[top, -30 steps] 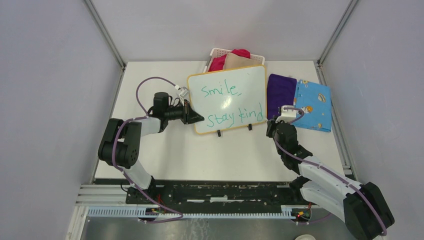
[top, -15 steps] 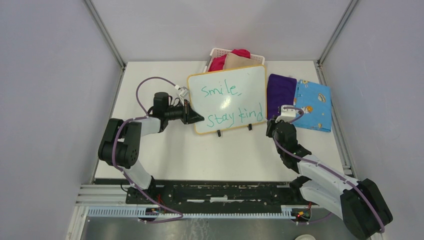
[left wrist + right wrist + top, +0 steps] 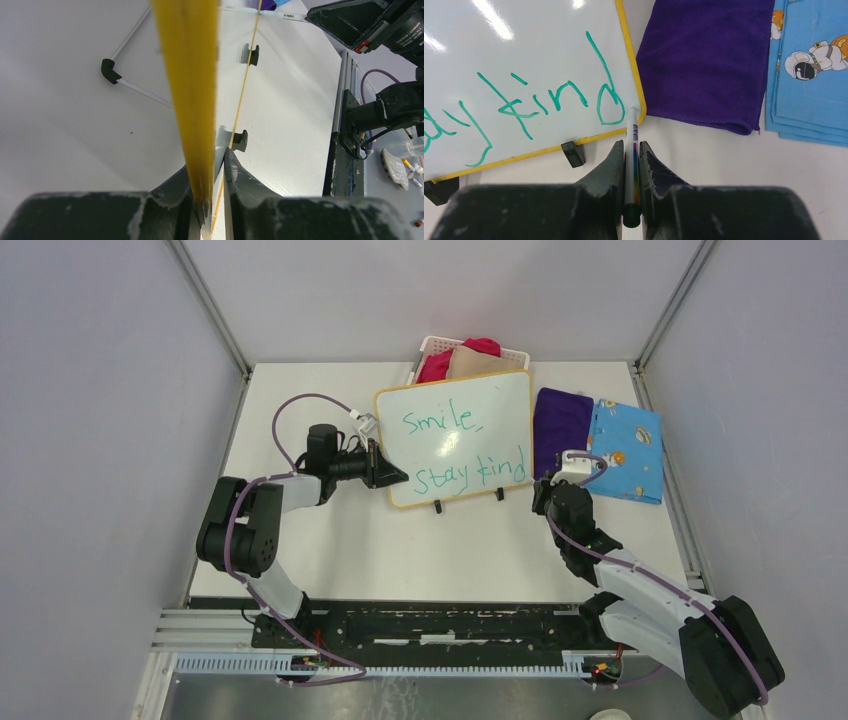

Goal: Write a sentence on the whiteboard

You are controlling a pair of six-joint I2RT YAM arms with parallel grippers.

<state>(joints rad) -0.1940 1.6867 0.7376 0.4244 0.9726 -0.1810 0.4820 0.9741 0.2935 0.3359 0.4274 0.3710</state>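
Note:
The whiteboard point(image 3: 470, 405), white with a yellow-orange frame and two black feet, stands tilted at mid-table. The sentence point(image 3: 465, 445) in green reads "Smile," and "stay kind". My left gripper point(image 3: 392, 476) is shut on the board's left edge; the left wrist view shows the yellow frame point(image 3: 192, 90) edge-on between the fingers. My right gripper point(image 3: 545, 490) is shut on a white marker point(image 3: 630, 150) with a rainbow stripe. The marker's tip is by the board's lower right corner, near the final "d" point(image 3: 606, 97).
A white slotted basket point(image 3: 432, 345) with red and tan cloth stands behind the board. A folded purple cloth point(image 3: 560, 420) and a blue patterned cloth point(image 3: 625, 445) lie to the board's right. Grey walls enclose the table on three sides.

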